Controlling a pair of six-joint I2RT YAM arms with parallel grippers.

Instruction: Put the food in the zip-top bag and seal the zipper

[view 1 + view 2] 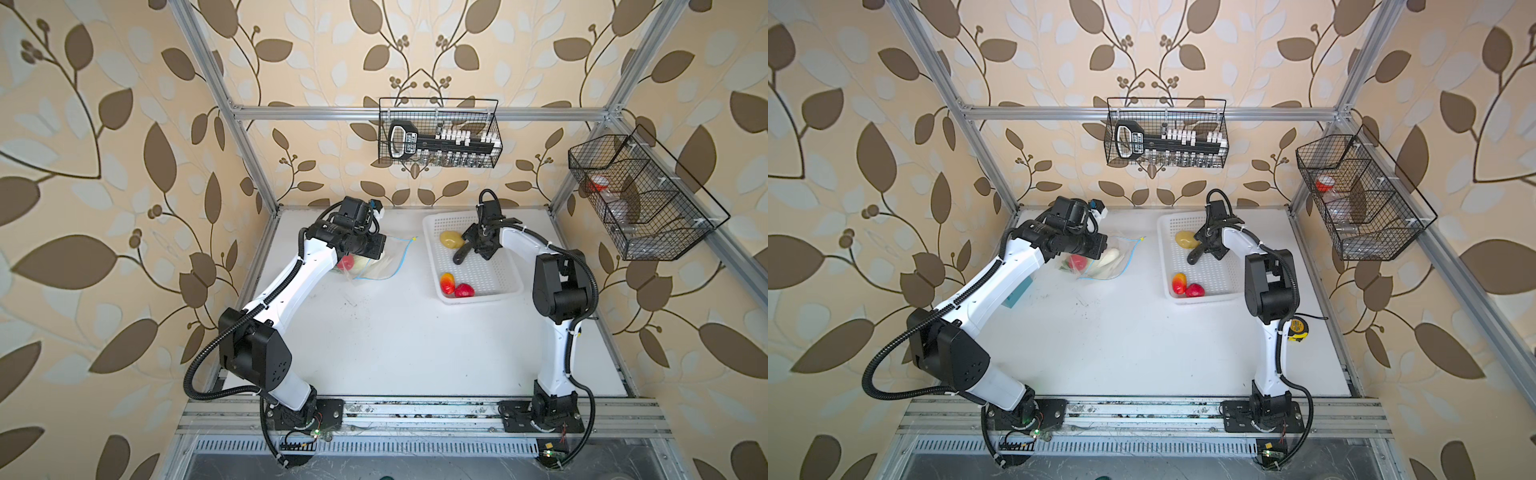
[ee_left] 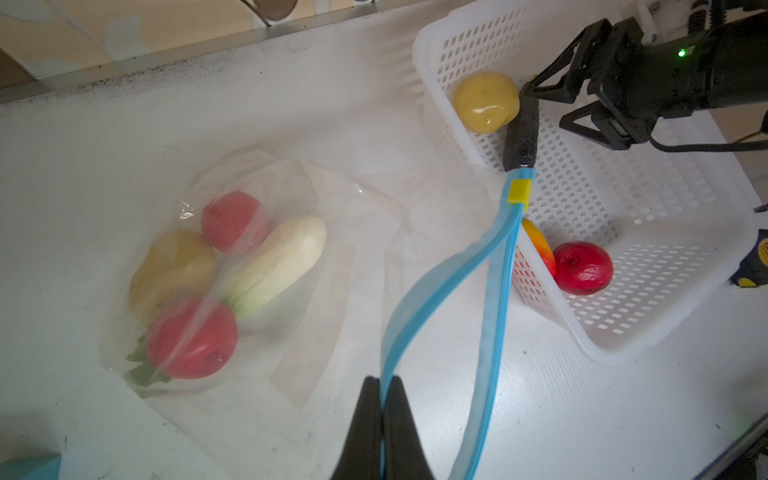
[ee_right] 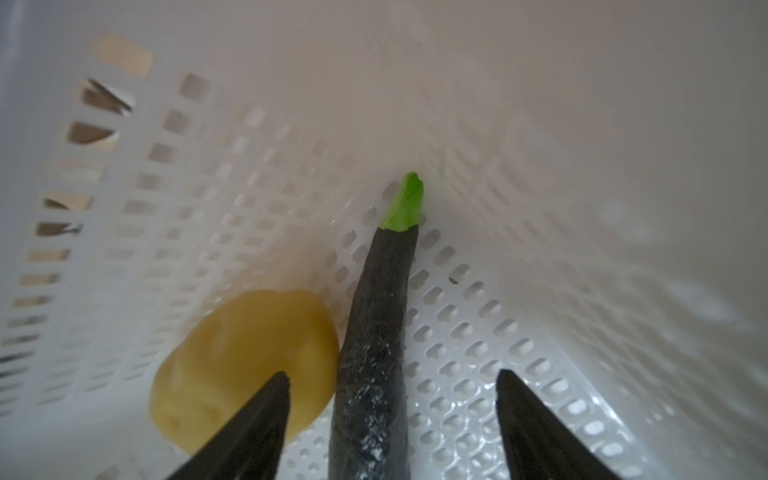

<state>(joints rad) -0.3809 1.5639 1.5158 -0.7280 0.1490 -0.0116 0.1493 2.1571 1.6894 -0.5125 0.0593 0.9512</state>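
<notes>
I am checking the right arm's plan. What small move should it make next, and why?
Probably close the right gripper on the eggplant. It lies between the open jaws in the basket, beside a potato, and neither jaw touches it. The left gripper is shut on the zipper, and the bag is open at the mouth.

Potatoes two, tomatoes three; mango, eggplant, cabbage, perhaps leaf: one each

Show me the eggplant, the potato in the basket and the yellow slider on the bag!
eggplant [image 3: 374,353], right wrist view, middle of its dark body.
potato [image 2: 485,102], left wrist view, middle of its yellow skin.
yellow slider [image 2: 520,192], left wrist view, centre of the clip.
</notes>
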